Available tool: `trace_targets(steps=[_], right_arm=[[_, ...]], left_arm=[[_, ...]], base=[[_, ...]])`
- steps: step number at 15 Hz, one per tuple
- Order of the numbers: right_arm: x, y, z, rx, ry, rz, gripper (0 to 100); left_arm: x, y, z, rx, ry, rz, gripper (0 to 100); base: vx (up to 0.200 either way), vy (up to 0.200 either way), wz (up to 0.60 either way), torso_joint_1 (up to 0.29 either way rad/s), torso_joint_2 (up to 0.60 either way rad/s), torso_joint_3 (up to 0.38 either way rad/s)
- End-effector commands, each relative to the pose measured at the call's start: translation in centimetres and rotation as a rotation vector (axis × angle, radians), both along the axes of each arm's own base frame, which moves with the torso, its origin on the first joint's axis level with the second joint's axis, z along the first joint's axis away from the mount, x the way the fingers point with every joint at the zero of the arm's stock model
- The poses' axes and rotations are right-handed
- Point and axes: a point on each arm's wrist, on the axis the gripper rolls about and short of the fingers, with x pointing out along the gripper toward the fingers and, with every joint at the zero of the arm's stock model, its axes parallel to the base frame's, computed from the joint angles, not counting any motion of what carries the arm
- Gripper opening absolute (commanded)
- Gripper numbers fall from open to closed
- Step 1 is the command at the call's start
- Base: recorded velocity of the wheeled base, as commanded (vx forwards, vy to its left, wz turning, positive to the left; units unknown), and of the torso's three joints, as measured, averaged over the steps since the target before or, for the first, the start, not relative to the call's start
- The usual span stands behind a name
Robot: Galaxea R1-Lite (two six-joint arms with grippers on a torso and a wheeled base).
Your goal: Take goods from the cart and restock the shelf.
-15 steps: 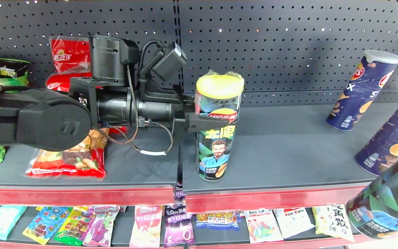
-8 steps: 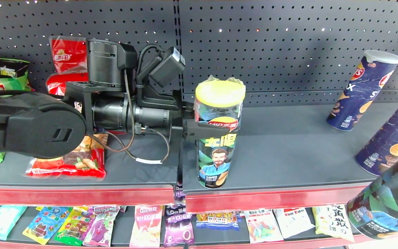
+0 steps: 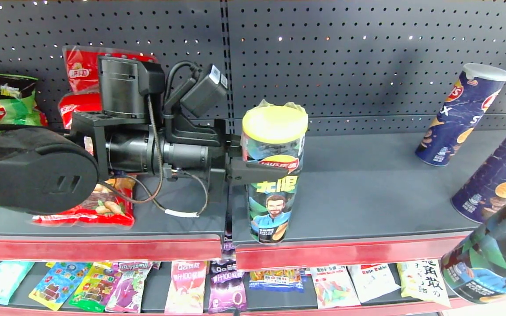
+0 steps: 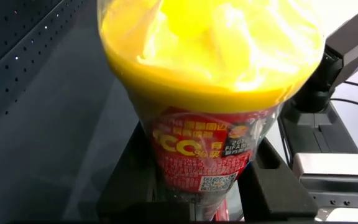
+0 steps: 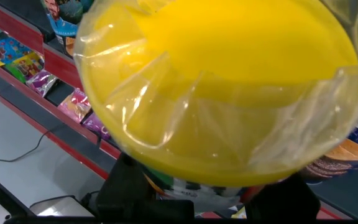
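Left claw [image 3: 269, 163]: clamped on a tall chip can with a yellow plastic lid and dark green printed wrap [image 3: 272, 206], gripping it just below the lid. In the left wrist view its black fingers [image 4: 126, 186] press against both sides of the can. The can is upright. Its base is at the near edge of the dark grey metal shelf [image 3: 367, 188], just right of the seam between the two shelf panels. I cannot tell whether the base bears on the shelf.

Right claw [image 5: 210, 199]: closed around a second yellow-lidded can [image 5: 222, 87], with a dark finger on either side beneath the lid. In the head view this can is tilted at the near right corner, in front of the shelf's red front rail [image 3: 349, 254] and off the shelf.

Also on the shelf:
- Far right, two dark blue chip cans, one farther back [image 3: 457, 118] and one nearer [image 3: 499, 175]. Both appear tilted.
- Left, a red snack bag lying flat [image 3: 86, 213].
- Far left, a green chip bag [image 3: 7, 101] against the perforated back panel [image 3: 367, 52].

Flat coloured packets [image 3: 187, 285] line the lower shelf.
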Motion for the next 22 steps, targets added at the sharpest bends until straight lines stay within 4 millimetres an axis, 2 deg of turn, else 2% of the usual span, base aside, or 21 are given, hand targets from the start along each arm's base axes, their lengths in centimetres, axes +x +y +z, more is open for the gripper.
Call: trace_targets(steps=[1, 4, 5, 8, 11, 15, 16, 17, 18, 20, 22], right_arm=[[0.0, 0.0, 0.0, 0.0, -0.001, 0.001, 0], [0.0, 0.0, 0.0, 0.0, -0.001, 0.001, 0], [0.0, 0.0, 0.0, 0.0, -0.001, 0.001, 0], [0.7, 0.3, 0.4, -0.004, 0.009, 0.009, 0], [3.3, 1.8, 2.1, -0.013, 0.035, 0.075, 0], [8.5, 5.1, 4.6, -0.009, 0.047, 0.148, 0], [9.7, 5.8, 4.6, -0.001, 0.042, 0.151, 0], [11.9, 7.0, 4.3, 0.018, 0.014, 0.153, 0], [13.2, 7.6, 4.0, 0.024, -0.001, 0.153, 0], [16.2, 10.2, 4.1, 0.042, -0.014, 0.189, 0], [19.2, 12.1, 4.1, 0.069, 0.014, 0.192, 0]], left_arm=[[0.1, -0.1, -0.1, 0.0, 0.001, 0.001, 0], [0.1, -0.1, -0.1, 0.001, 0.0, 0.001, 0], [0.1, -0.1, 0.0, 0.0, -0.002, 0.005, 100], [0.1, 0.1, 0.0, -0.001, -0.002, 0.01, 100], [0.0, 1.6, 0.4, -0.004, -0.012, 0.051, 100], [-2.6, 4.6, -0.1, 0.016, 0.009, 0.121, 100], [-3.0, 5.2, -0.1, 0.017, 0.01, 0.138, 100], [-3.9, 6.5, -0.3, 0.022, 0.012, 0.177, 100], [-4.5, 7.1, -0.4, 0.026, 0.015, 0.206, 100], [-6.1, 9.0, -0.6, 0.053, 0.005, 0.384, 100], [-7.7, 9.9, -0.6, 0.05, 0.026, 0.512, 100]], base=[[0.0, 0.0, 0.0, 0.0, 0.0, 0.0], [0.0, 0.0, 0.0, 0.0, 0.0, 0.0], [0.0, 0.0, 0.0, 0.0, 0.0, 0.0], [0.0, 0.0, 0.0, 0.0, 0.0, 0.0], [0.0, 0.0, 0.0, 0.0, 0.0, 0.0], [0.0, 0.0, 0.0, 0.0, 0.0, 0.0], [0.0, 0.0, 0.0, 0.0, 0.0, 0.0], [0.0, 0.0, 0.0, 0.0, 0.0, 0.0], [0.0, 0.0, 0.0, 0.0, 0.0, 0.0], [0.0, 0.0, 0.0, 0.0, 0.0, 0.0], [0.0, 0.0, 0.0, 0.0, 0.0, 0.0]])
